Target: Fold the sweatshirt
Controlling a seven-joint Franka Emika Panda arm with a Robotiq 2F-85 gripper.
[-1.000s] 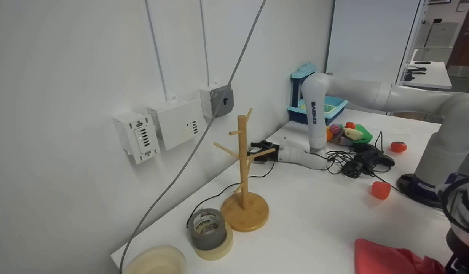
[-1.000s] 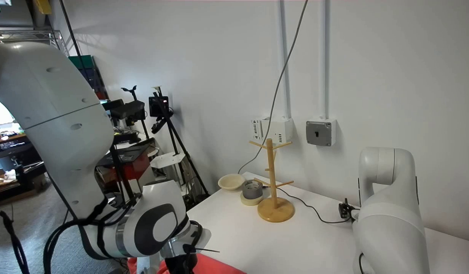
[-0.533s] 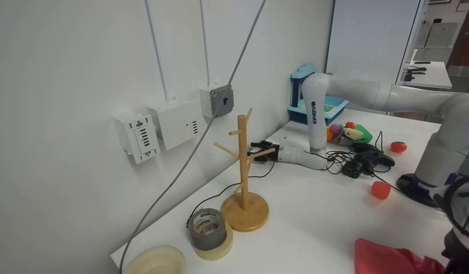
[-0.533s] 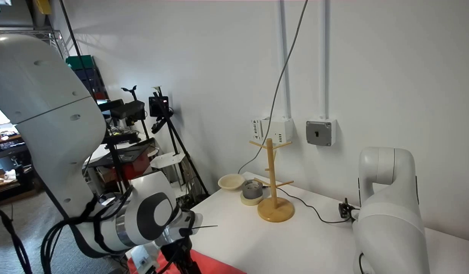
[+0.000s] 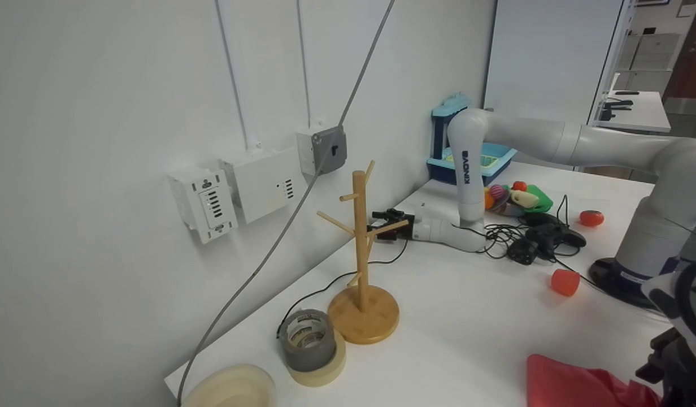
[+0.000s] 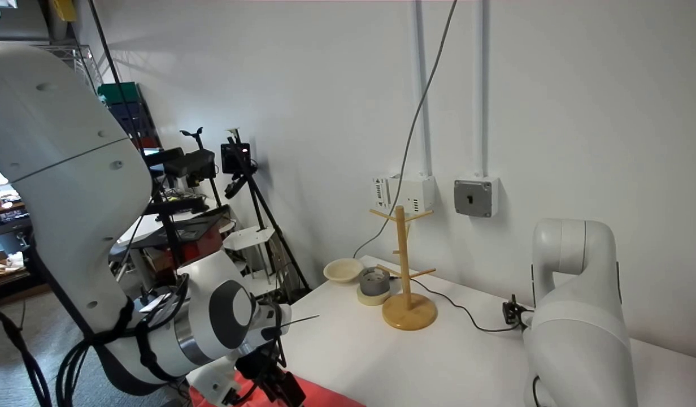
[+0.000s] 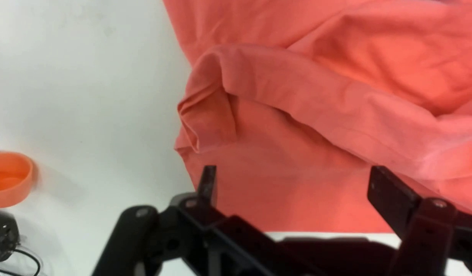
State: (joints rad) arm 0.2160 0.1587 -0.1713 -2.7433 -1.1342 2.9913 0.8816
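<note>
Coral-red cloth sweatshirt lies partly doubled over on a smooth white table, with the black two-fingered gripper above it. The fingers stand wide apart and hold nothing; their tips are clear of the sweatshirt. Ahead of them in the wrist view, a thick, loose fold slants across the sweatshirt from a turned-back end at its left edge. Farther left, apart from it, sits a round orange-red cup. In an exterior view, a white robot arm strapped with black cables slopes down to the gripper. Farther off are a light wooden peg stand, a grey tape roll stacked on a pale yellow tape roll just beside it, and a shallow cream bowl.
</note>
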